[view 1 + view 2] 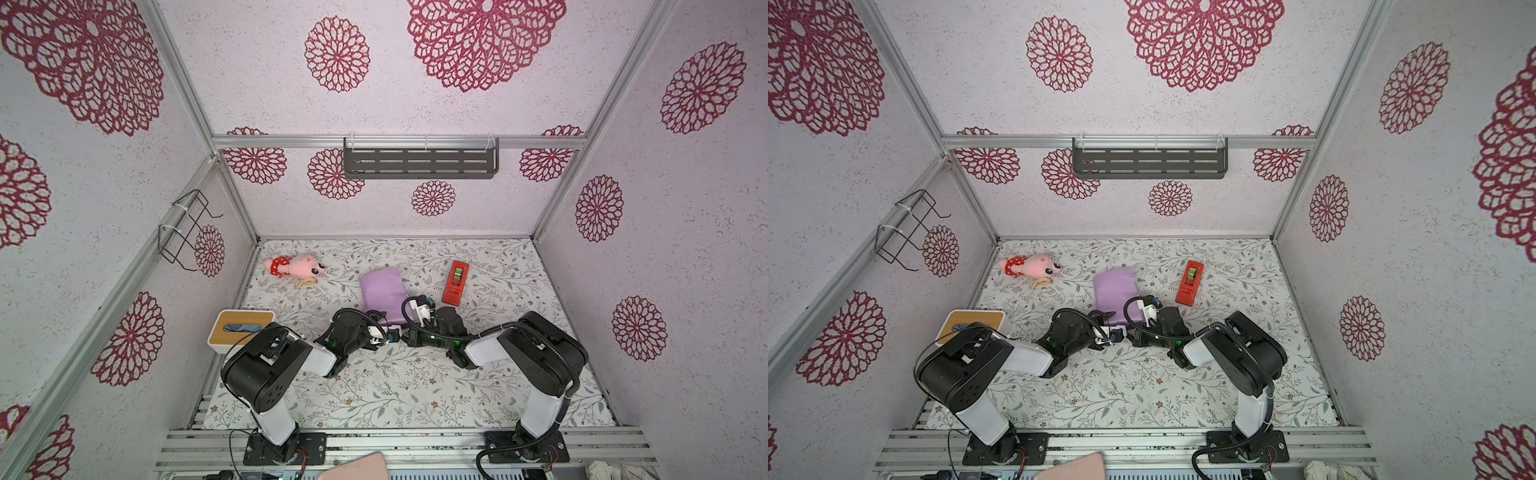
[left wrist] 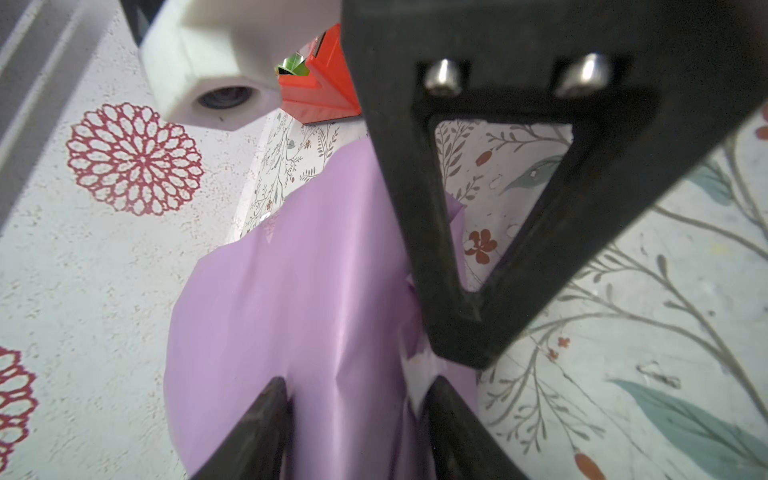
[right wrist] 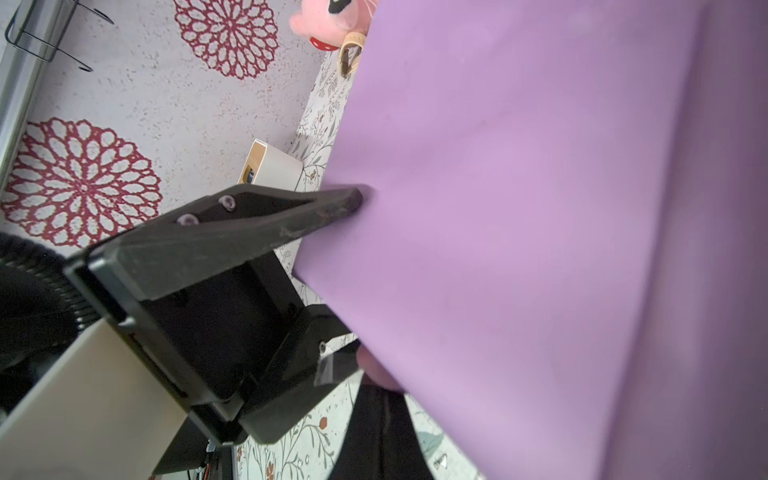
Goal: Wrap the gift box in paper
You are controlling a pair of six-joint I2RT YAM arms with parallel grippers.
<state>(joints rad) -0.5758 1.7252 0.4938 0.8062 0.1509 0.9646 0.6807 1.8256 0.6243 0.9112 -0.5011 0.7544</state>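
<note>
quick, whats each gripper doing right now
Left gripper: closed around the lilac-purple wrapping paper, one finger on each side.
Right gripper: shut, tip against that paper; nothing visibly held.

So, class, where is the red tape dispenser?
In both top views the tape dispenser lies right of centre on the table, just right of the lilac paper, apart from it.

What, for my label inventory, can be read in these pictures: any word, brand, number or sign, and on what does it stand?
Nothing here reads clearly.
Red tape dispenser: small white print near its nearer end, too small and blurred to read.
The paper, tissue box and plush toy: no print visible.
</note>
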